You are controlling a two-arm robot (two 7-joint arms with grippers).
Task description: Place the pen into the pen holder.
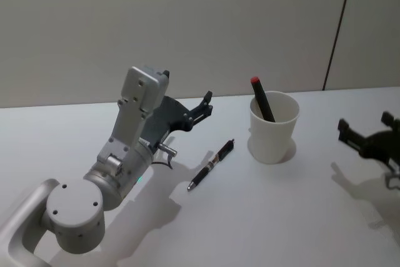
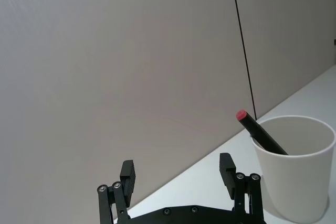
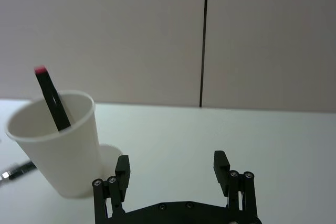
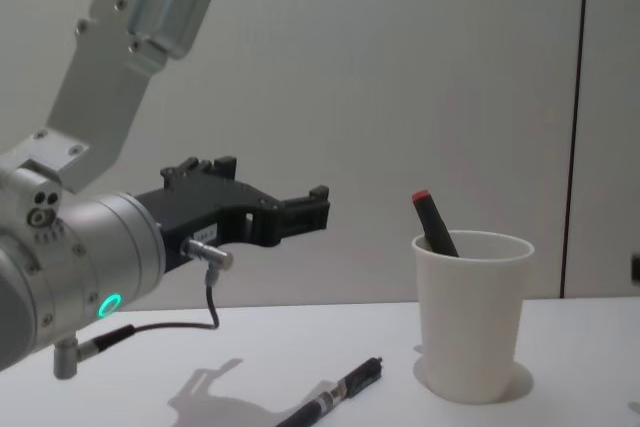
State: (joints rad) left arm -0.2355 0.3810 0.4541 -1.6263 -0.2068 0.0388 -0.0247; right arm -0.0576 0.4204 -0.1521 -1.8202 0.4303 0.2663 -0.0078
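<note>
A black pen (image 1: 211,165) with a silver tip lies flat on the white table, left of the pen holder (image 1: 273,127), a white paper cup. A black marker with a red end (image 1: 262,98) leans inside the cup. My left gripper (image 1: 206,104) hovers open above the table behind and left of the pen, holding nothing. From its wrist view the left gripper (image 2: 177,174) faces the wall with the cup (image 2: 294,171) off to one side. My right gripper (image 1: 367,123) hangs open and empty to the right of the cup. The chest view shows the pen (image 4: 335,397) lying below the left gripper (image 4: 285,192).
A grey wall with a dark vertical seam (image 1: 337,29) stands close behind the table. Bare white tabletop (image 1: 281,217) stretches in front of the cup and pen. In the right wrist view the cup (image 3: 58,153) stands off to the left, with the pen's rear end beside it.
</note>
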